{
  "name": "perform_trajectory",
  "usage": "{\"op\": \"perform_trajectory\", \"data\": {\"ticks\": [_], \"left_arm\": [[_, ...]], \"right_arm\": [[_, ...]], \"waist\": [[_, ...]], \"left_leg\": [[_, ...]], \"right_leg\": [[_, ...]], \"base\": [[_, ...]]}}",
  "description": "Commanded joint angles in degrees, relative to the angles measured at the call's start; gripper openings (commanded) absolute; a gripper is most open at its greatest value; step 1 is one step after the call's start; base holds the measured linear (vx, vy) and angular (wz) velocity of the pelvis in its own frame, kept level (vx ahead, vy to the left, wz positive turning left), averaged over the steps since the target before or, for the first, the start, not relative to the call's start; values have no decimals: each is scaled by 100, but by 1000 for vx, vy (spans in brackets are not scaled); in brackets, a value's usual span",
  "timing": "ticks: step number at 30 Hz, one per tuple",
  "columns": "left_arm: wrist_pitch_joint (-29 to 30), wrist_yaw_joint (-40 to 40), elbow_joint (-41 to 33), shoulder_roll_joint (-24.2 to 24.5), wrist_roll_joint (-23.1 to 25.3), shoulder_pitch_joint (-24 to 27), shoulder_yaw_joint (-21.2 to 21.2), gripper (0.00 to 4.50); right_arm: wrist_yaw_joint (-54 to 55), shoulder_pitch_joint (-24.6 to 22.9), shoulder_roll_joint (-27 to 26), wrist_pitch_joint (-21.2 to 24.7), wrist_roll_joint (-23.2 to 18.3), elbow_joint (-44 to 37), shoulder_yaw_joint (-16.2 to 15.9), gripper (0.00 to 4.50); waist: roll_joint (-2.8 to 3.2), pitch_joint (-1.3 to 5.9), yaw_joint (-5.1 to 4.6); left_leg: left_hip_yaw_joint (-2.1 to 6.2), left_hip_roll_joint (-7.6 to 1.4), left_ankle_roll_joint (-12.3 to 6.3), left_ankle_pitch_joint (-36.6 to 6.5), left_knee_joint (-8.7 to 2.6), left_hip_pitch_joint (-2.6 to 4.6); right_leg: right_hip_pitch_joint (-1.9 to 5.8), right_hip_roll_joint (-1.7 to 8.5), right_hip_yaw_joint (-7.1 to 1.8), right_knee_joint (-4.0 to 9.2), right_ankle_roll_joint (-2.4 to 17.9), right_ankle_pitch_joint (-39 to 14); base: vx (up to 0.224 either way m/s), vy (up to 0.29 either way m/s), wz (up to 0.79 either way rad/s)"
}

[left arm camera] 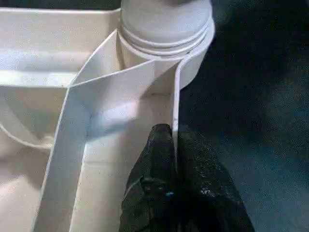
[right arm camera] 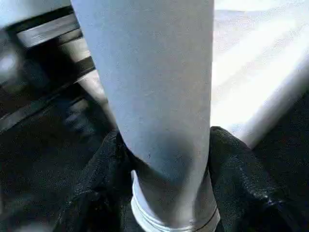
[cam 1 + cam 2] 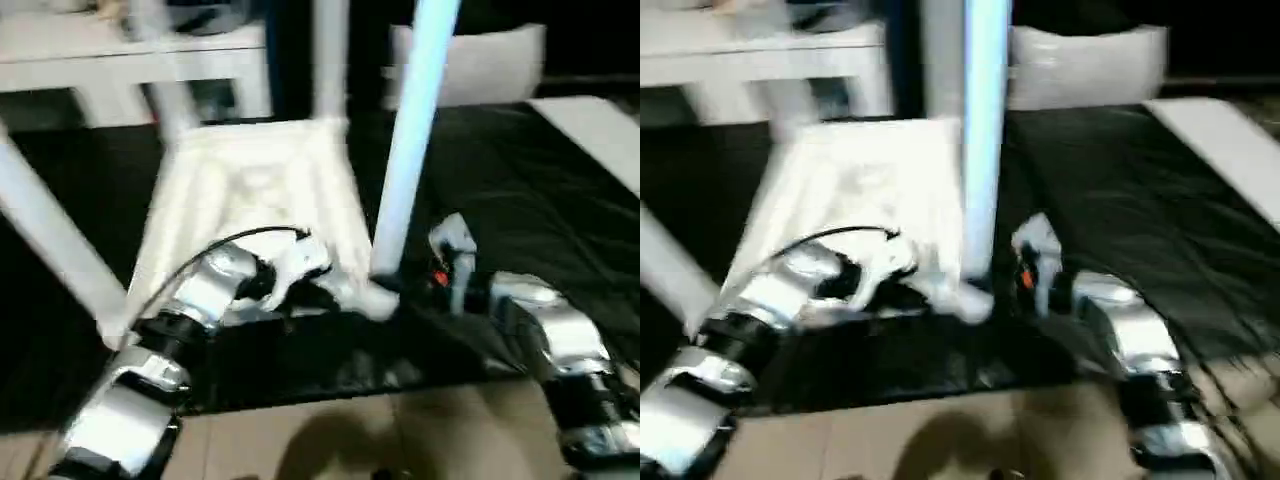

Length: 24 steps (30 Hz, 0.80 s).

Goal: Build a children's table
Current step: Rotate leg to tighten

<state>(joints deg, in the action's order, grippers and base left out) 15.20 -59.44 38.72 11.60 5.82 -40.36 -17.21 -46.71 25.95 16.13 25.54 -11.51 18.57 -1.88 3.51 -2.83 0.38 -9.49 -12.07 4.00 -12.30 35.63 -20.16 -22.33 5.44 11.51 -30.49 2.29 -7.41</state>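
We see the white tabletop (image 3: 250, 190) lying upside down on the black-covered work surface (image 3: 520, 200), ribbed underside up, with legs rising from its corners. Our left gripper (image 1: 175, 140) is pinched closed on the thin rim wall just beside a round corner socket (image 1: 166, 34). Our right gripper (image 2: 166, 159) has its two black fingers clasped around the base of the near upright leg (image 3: 410, 140).
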Motion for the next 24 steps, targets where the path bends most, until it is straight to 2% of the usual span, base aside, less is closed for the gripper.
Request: {"op": "perform_trajectory", "data": {"ticks": [1,2,3,4,5,6,7,8,10,11,12,13,15,16,19,21,23,24], "left_arm": [[60,290,-239,-487,-304,-172,74,0],[103,526,-224,-608,-278,-181,119,0],[122,947,-145,-808,-226,-218,200,0],[97,1114,-106,-902,-196,-234,217,0],[85,1235,-83,-970,-177,-244,217,0],[81,1334,-90,-1038,-180,-251,232,0],[92,1370,-101,-1062,-181,-252,240,0],[112,1420,-130,-1103,-177,-249,241,0],[147,1462,-175,-1127,-141,-236,227,0],[116,1457,-182,-1100,-103,-232,205,0],[100,1466,-183,-1072,-71,-228,192,0],[67,1442,-177,-1027,-43,-223,173,0],[-3,1333,-160,-925,-31,-208,156,0],[-91,1176,-160,-803,-46,-181,141,0],[-226,973,-152,-668,-55,-152,110,0],[-358,745,-145,-527,-58,-113,67,0],[-530,281,-173,-261,-69,-28,-31,0],[-530,281,-173,-261,-69,-28,-31,0]], "right_arm": [[680,138,-438,380,49,310,-231,195],[946,215,-574,349,113,430,-193,195],[1340,341,-782,277,172,638,-99,195],[1541,407,-884,190,175,756,-21,195],[1723,466,-968,94,167,869,47,195],[1732,488,-994,38,146,920,60,195],[1728,493,-1004,31,147,928,65,230],[1704,489,-1024,1,142,932,76,230],[1676,462,-1064,-37,164,895,97,265],[1623,406,-1052,-82,191,796,79,272],[1604,361,-1042,-123,213,722,67,272],[1551,305,-1009,-155,209,643,65,285],[1468,214,-894,-332,223,565,70,307],[1288,130,-706,-568,210,525,82,311],[964,44,-495,-746,151,448,98,344],[524,-51,-254,-896,71,318,87,356],[-353,-230,215,-1076,-22,36,-43,376],[-353,-230,215,-1076,-22,36,-43,387]], "waist": [[-4,353,-65],[-22,356,-204],[-38,353,-284],[-51,357,-312],[-81,351,-392],[-64,352,-438],[-57,366,-476],[-60,369,-486],[-63,389,-472],[-70,399,-457],[-54,419,-417],[-63,418,-398],[-69,434,-329],[-73,444,-313],[-79,449,-210],[-80,473,-109],[-65,495,-6],[-72,493,54]], "left_leg": [[183,-184,-197,-1994,-461,8],[199,-211,-208,-2202,-466,45],[180,-160,-211,-2250,-439,50],[158,-112,-200,-2201,-407,78],[120,-1,-227,-2015,-345,69],[129,7,-289,-1935,-342,41],[144,-15,-340,-1892,-355,28],[150,-23,-359,-1857,-363,16],[160,-35,-406,-1683,-381,-22],[162,-41,-445,-1543,-392,-45],[159,-53,-472,-1368,-401,-36],[161,-65,-494,-1286,-409,-55],[159,-80,-576,-1033,-419,-97],[160,-84,-597,-960,-419,-103],[145,-96,-692,-795,-417,-100],[135,-93,-764,-610,-402,-122],[130,-104,-839,-452,-389,-120],[129,-141,-898,-383,-389,-119]], "right_leg": [[383,342,-92,567,-354,-3234],[388,389,-105,559,-308,-3126],[354,396,-113,580,-268,-3148],[327,407,-102,609,-249,-3217],[310,403,-43,671,-252,-3392],[333,408,-23,684,-290,-3439],[343,400,-33,675,-293,-3335],[348,399,-46,660,-269,-3259],[365,413,-100,601,-164,-3032],[376,422,-129,572,-56,-2885],[375,427,-170,532,77,-2678],[381,430,-192,505,133,-2563],[414,429,-230,443,241,-2298],[419,433,-241,421,269,-2211],[409,429,-294,364,413,-1987],[424,418,-329,305,462,-1790],[419,420,-352,264,510,-1595],[397,411,-371,218,554,-1453]], "base": [[0,0,0],[0,0,0],[0,0,0],[0,0,0],[0,0,0],[0,0,0],[0,0,0],[0,0,0],[0,0,0],[0,0,0],[0,0,0],[0,0,0],[0,0,0],[0,0,0],[0,0,0],[0,0,0],[0,0,0],[0,0,0]]}}
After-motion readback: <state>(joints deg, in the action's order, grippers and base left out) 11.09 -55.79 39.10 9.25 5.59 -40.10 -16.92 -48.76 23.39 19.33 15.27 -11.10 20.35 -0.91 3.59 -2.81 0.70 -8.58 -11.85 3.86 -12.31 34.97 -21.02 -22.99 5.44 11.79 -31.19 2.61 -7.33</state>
